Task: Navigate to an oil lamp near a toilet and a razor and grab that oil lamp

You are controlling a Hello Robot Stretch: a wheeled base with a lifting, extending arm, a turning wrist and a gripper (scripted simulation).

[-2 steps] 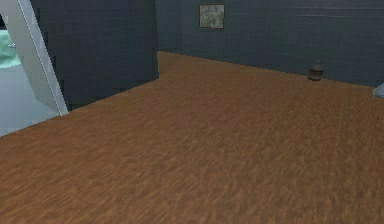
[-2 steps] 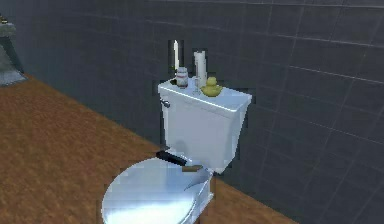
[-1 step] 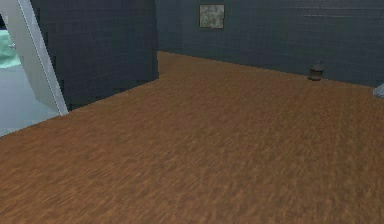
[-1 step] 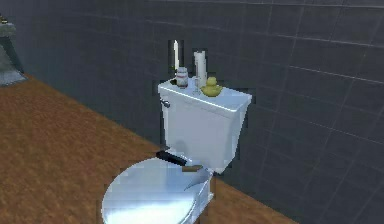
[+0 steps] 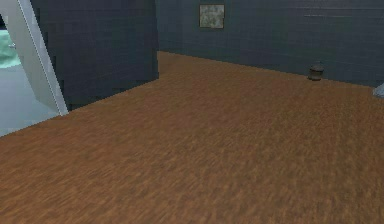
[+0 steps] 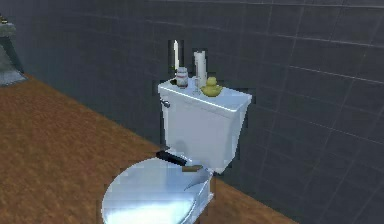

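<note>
One wood-plank floor (image 5: 200,150) runs up to dark grey tiled walls (image 5: 270,35). In the arm side view, one white toilet (image 6: 205,130) stands against the wall with its lid down. At the forward view's left is one white door frame (image 5: 45,60). One framed picture (image 5: 211,16) hangs on the far wall, and one small dark object (image 5: 316,72) sits on the floor at the wall's foot.

Four small things stand together on the toilet's tank:
- one pale jar (image 6: 181,75)
- one thin white candle behind it
- one white cylinder (image 6: 200,66)
- one squat yellow object (image 6: 212,87), perhaps the oil lamp, though I cannot be sure

One dark bar (image 6: 172,157), perhaps the razor, lies just behind the lid. I cannot tell my gripper's state.
</note>
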